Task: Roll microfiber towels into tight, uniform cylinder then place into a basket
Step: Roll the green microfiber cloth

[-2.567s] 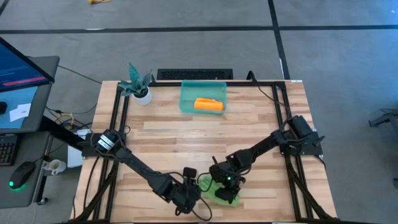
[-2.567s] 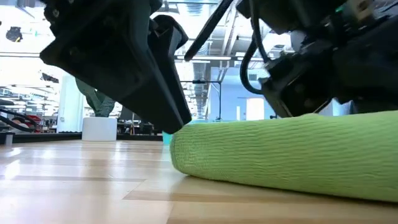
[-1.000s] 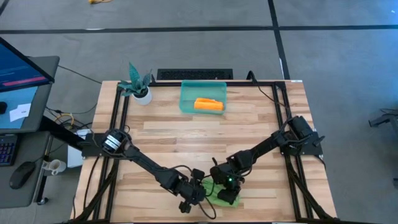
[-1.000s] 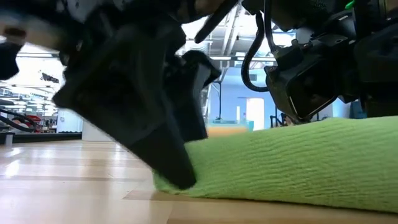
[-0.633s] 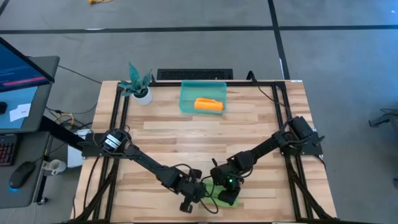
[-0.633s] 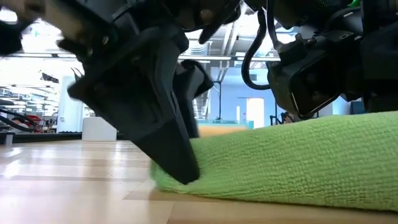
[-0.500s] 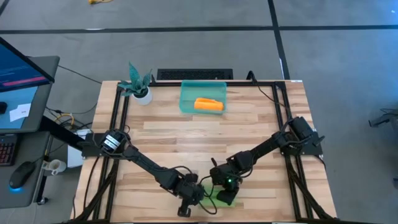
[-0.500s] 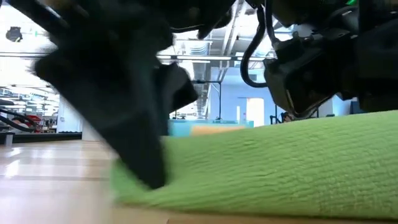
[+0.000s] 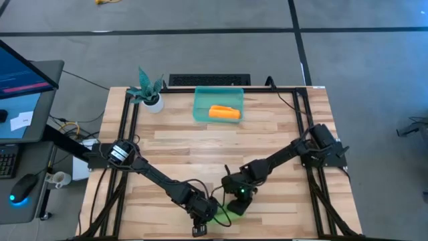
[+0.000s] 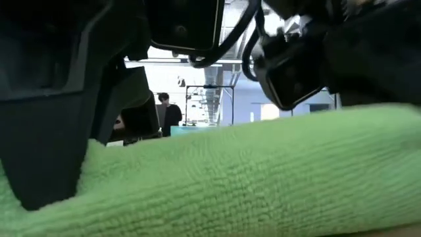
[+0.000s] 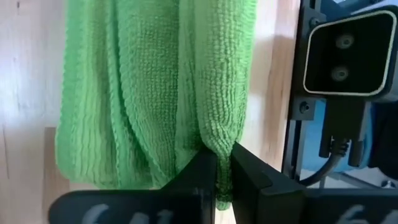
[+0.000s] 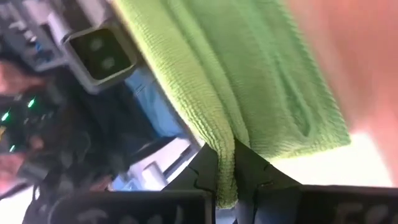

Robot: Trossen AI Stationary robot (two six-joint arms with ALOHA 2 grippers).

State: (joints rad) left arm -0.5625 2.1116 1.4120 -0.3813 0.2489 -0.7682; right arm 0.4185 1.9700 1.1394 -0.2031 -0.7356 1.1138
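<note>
Item: lime green towel, folded, pinched at each end by left gripper and right gripper, fingers closed on folds. Risk judged: thin edge grips may slip, letting the towel unfold or sag. Worktop: pale wood planks. Basket, well beyond the fingers, holds orange towel. Room: grey floor, person in background.
</note>
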